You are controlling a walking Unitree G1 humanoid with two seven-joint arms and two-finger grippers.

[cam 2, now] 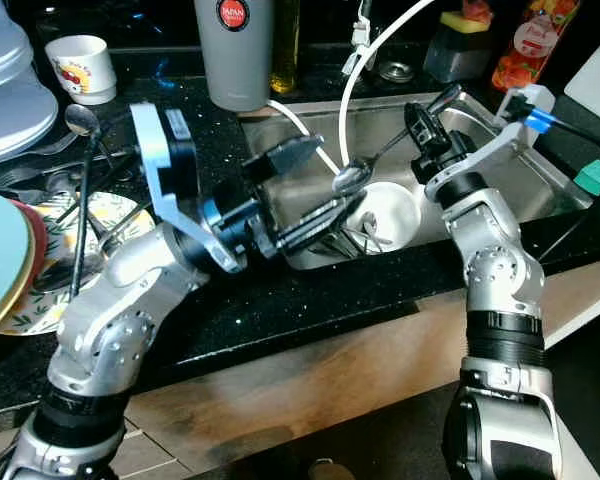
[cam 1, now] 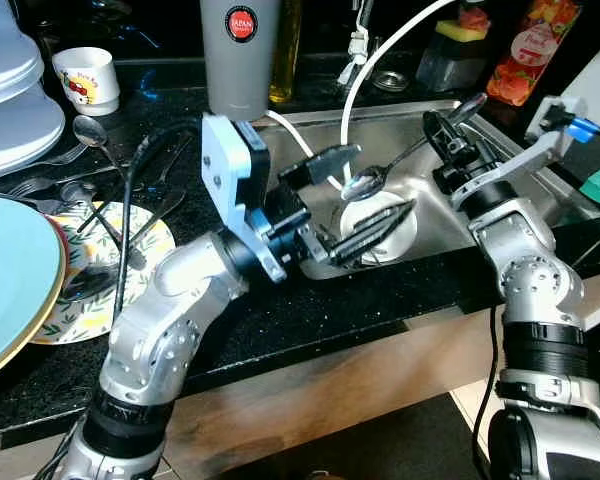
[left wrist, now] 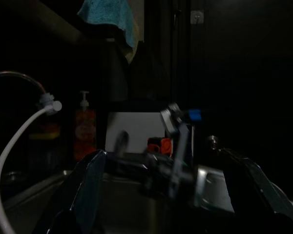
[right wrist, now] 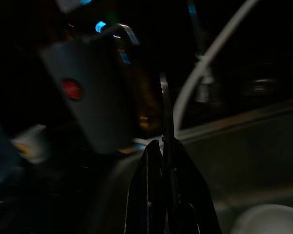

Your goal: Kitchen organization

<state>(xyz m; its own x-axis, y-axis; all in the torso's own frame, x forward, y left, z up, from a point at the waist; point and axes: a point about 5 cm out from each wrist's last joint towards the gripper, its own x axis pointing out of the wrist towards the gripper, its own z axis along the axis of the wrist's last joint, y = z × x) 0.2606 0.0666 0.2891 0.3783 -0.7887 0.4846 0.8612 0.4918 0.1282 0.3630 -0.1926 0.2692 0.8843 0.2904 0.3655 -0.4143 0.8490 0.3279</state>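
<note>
The right claw (cam 1: 450,125) is clenched on the handle of a metal spoon (cam 1: 363,184), holding it over the steel sink (cam 1: 540,190) with the spoon's bowl pointing away from the claw toward the left claw (cam 1: 345,205). In the right wrist view the handle runs up between the two closed fingers. The left claw hangs released, its fingers spread wide, one above and one below the spoon's bowl, no longer touching it as far as I can tell. Just beneath the spoon's bowl sits a white bowl (cam 1: 395,235) in the sink.

The step in hand looks like a handover of the spoon from left to right, just done, probably to put it in the white bowl in the sink. Next, the right claw needs to take the spoon to the white bowl while the left one stays open.
</note>
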